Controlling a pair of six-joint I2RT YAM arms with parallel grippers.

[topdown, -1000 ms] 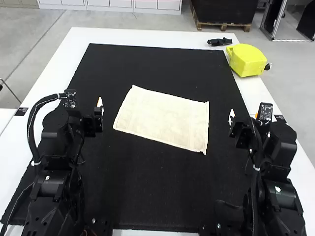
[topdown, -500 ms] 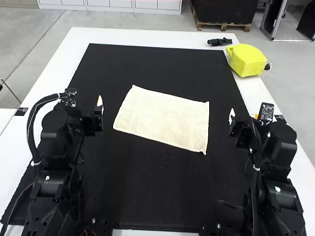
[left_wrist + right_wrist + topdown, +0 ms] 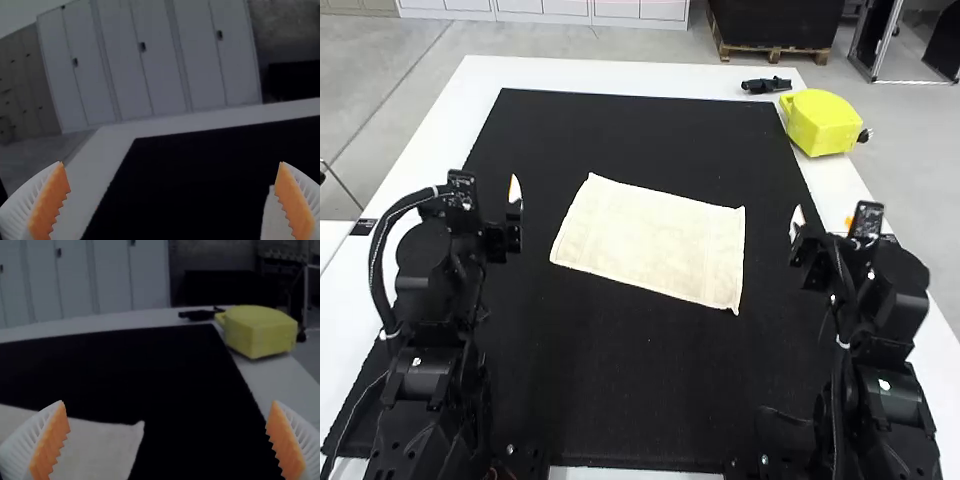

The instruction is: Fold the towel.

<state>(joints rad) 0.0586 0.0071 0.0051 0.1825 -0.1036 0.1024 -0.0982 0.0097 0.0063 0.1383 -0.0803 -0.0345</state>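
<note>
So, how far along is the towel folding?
Not begun, it seems. Done: the cream cloth towel lies spread flat on the black rectangular mat. In hand: nothing; the left hand and right hand, with white ribbed, orange-padded fingers, are open and away from the towel. Remaining: all the folding.

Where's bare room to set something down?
Black mat: far strip beyond the towel, and near stretch between left arm and right arm. Crowded: the white table at far right, around the yellow case and small black object.
</note>
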